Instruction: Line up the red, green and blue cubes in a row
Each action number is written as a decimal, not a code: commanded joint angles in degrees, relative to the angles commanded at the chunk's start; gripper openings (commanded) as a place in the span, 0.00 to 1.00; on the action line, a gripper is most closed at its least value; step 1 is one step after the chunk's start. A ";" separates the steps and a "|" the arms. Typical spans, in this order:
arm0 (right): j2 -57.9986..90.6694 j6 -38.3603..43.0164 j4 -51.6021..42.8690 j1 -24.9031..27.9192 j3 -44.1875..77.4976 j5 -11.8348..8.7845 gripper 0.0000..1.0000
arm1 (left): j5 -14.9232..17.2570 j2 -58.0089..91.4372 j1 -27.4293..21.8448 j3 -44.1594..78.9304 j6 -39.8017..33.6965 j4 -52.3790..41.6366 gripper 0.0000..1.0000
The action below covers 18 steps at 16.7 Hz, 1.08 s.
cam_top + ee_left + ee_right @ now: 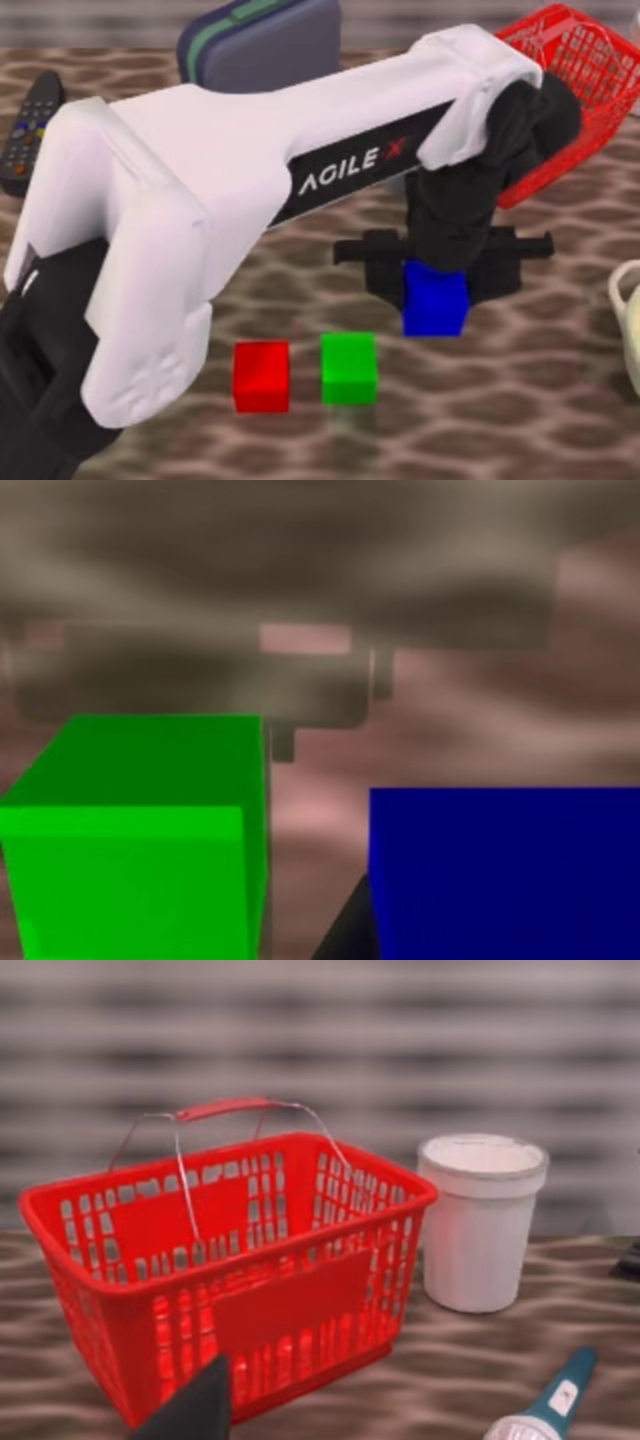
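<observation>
The red cube (pixel 261 375) and the green cube (pixel 348 367) sit side by side near the table's front, a small gap between them. The blue cube (pixel 435 298) is right of the green one and a little farther back, not level with the pair. My left gripper (pixel 436 288) reaches in from the left and is shut on the blue cube from above. The left wrist view shows the blue cube (pixel 505 875) close up, a dark finger (pixel 350 930) against its side, and the green cube (pixel 135 830) beside it. My right arm is outside the top view.
A red wire basket (pixel 575 85) stands at the back right, just behind the left gripper. A grey-blue case (pixel 260 40) lies at the back, a remote control (pixel 30 125) at the far left. A white cup (pixel 482 1225) and a teal-white tool (pixel 545 1405) stand near the basket (pixel 230 1260).
</observation>
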 joint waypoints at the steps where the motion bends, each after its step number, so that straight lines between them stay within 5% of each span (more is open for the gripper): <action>1: 0.00 0.00 0.00 0.00 0.00 0.00 1.00 | -0.08 0.00 -1.80 0.61 -1.79 -0.27 0.00; 9: 0.00 0.00 0.00 0.00 0.00 0.00 1.00 | -0.11 -0.18 -3.41 0.07 -3.46 0.60 0.00; 18: 0.00 0.00 0.00 0.00 0.00 0.00 1.00 | -0.16 1.90 -3.60 -11.22 -3.56 13.93 0.00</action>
